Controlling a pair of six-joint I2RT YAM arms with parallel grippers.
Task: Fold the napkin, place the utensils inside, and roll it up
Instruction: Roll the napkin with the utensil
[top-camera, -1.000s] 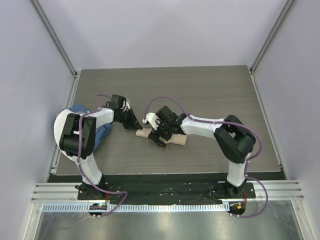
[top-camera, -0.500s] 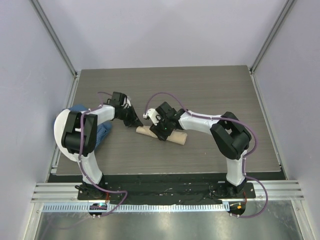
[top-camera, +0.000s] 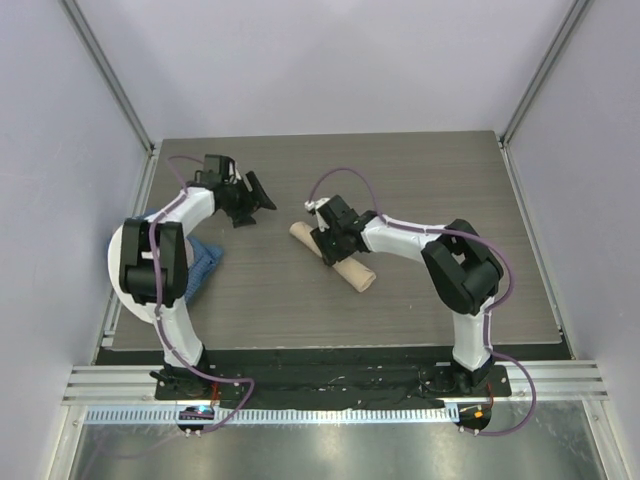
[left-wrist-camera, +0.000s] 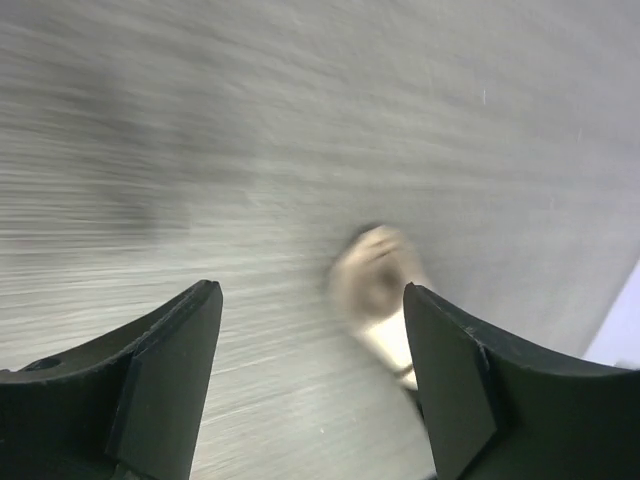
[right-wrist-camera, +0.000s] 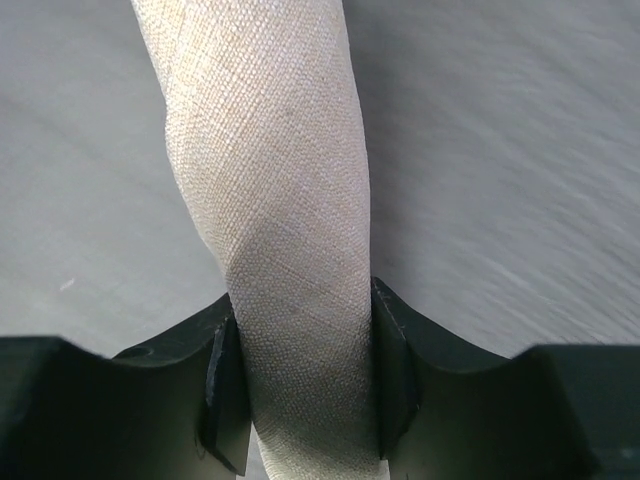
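The napkin (top-camera: 353, 272) is a tight beige roll lying diagonally mid-table. My right gripper (top-camera: 322, 243) is shut across it near its middle. In the right wrist view the woven roll (right-wrist-camera: 285, 190) fills the gap between both pads of that gripper (right-wrist-camera: 300, 335). My left gripper (top-camera: 262, 197) hangs open to the left of the roll, apart from it. Its wrist view shows wide jaws (left-wrist-camera: 312, 295) with only bare table between them, and the blurred end of the roll (left-wrist-camera: 375, 290) beyond. The utensils are out of view.
A blue cloth (top-camera: 203, 263) lies at the table's left side beside the left arm. Grey walls and metal posts close in the table (top-camera: 420, 180) on three sides. The arm bases stand at the near edge.
My left gripper let go, opened and drew back up and to the left. My right gripper closed on the roll, which has swung from nearly level to a diagonal.
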